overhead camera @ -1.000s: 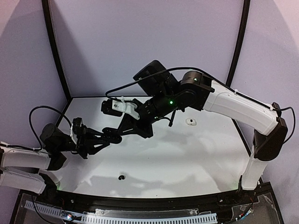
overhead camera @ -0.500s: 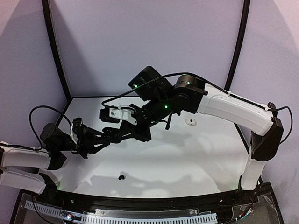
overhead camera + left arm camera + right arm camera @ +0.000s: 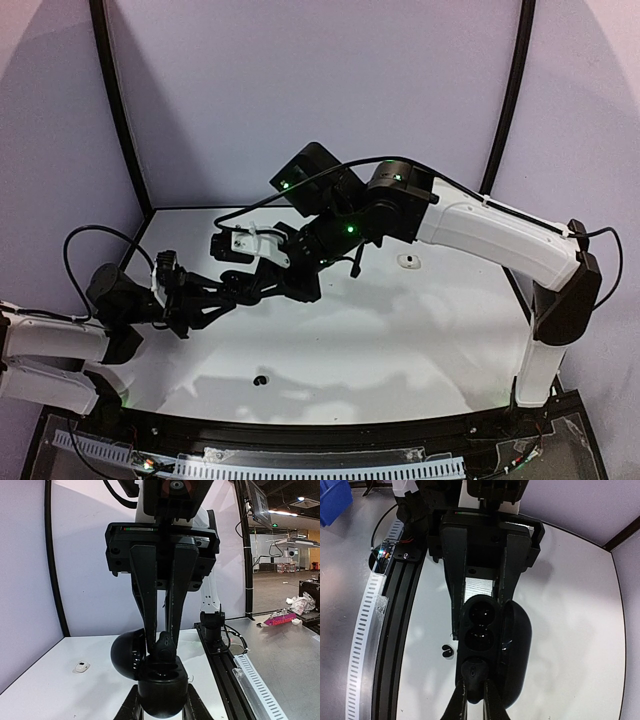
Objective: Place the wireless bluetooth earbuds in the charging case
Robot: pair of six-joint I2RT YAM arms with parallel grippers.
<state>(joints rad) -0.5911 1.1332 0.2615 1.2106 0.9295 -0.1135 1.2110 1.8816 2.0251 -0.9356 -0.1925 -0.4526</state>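
Black against the white tabletop (image 3: 400, 340), the left gripper (image 3: 255, 290) and the right gripper (image 3: 277, 284) meet left of centre in the top external view, too tangled there to read either set of jaws. 1 small white oval object (image 3: 407, 261) lies alone on the table to their right. 1 small black roundish earbud (image 3: 262, 380) lies near the front edge.

From the left wrist, the left gripper's 2 fingers are closed on the lower half of a glossy black rounded charging case (image 3: 161, 687). Its hinged lid (image 3: 125, 652) stands open to the left. The right gripper reaches down from above, its jaws pinched on a second black roundish earbud (image 3: 165, 649) right at the case's open top. Whether earbud and case touch I cannot tell.

From the right wrist, the case shows 2 dark round sockets one behind the other, with the lid lying to the right. The held earbud is glossy and teardrop-like, clamped between the right fingertips at the case's near edge, just beside the nearer socket.
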